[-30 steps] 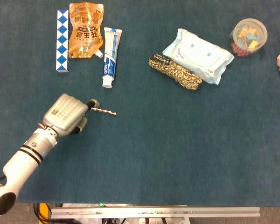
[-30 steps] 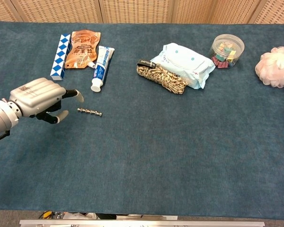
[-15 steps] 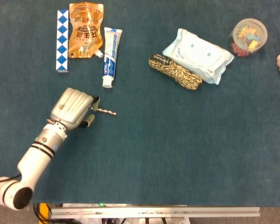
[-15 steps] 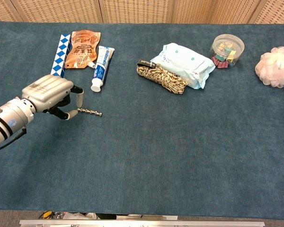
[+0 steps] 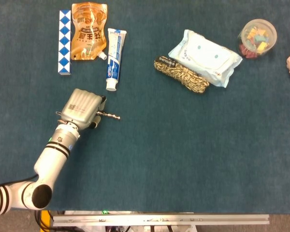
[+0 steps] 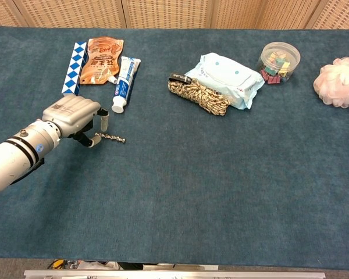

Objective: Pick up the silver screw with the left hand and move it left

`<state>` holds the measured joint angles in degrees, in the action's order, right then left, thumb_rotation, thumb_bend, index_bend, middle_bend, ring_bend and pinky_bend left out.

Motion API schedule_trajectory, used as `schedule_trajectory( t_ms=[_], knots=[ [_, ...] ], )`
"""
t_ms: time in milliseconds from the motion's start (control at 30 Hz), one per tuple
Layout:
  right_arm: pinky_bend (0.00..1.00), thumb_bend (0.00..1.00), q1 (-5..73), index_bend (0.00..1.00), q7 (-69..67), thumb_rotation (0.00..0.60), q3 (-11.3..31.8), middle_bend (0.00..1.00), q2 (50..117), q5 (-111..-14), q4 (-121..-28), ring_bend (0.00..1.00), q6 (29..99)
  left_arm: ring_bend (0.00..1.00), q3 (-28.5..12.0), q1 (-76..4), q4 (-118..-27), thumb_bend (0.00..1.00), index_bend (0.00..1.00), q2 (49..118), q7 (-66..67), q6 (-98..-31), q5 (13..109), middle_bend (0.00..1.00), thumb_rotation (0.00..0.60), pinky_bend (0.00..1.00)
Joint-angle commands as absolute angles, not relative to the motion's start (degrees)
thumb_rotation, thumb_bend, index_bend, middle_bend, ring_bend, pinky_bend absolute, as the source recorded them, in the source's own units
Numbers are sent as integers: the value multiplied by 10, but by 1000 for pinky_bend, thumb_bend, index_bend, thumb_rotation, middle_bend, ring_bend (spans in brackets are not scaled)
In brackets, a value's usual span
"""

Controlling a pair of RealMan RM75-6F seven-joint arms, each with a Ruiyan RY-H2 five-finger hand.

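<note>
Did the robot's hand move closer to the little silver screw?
Yes. The left hand slid right toward the silver screw, which stayed put below the toothpaste tube.

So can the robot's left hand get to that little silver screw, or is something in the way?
Probably yes. The left hand is already at the near end of the silver screw, fingers around its tip. The toothpaste tube lies apart from it, so nothing blocks the way.

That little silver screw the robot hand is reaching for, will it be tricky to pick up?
Probably. The silver screw is thin and lies flat on the cloth, so the robot hand gets little to pinch. It looks rigid metal, unlikely to bend. Being round and slender, it may roll if nudged sideways.
</note>
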<state>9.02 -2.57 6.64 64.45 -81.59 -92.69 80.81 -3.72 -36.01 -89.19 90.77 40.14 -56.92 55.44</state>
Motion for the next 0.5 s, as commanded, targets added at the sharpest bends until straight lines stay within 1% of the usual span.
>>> schedule_trajectory(
  t_ms=[33, 500],
  knots=[
    [377, 216, 90, 440, -28, 600, 66, 427, 645, -816, -925, 329, 808, 1000, -40, -366, -890, 326, 450, 915, 411, -575, 542, 1000, 600, 948],
    [377, 215, 83, 440, -43, 600, 65, 426, 642, -818, -917, 330, 813, 1000, -34, -380, -887, 326, 456, 926, 442, -588, 497, 1000, 600, 957]
  ],
)
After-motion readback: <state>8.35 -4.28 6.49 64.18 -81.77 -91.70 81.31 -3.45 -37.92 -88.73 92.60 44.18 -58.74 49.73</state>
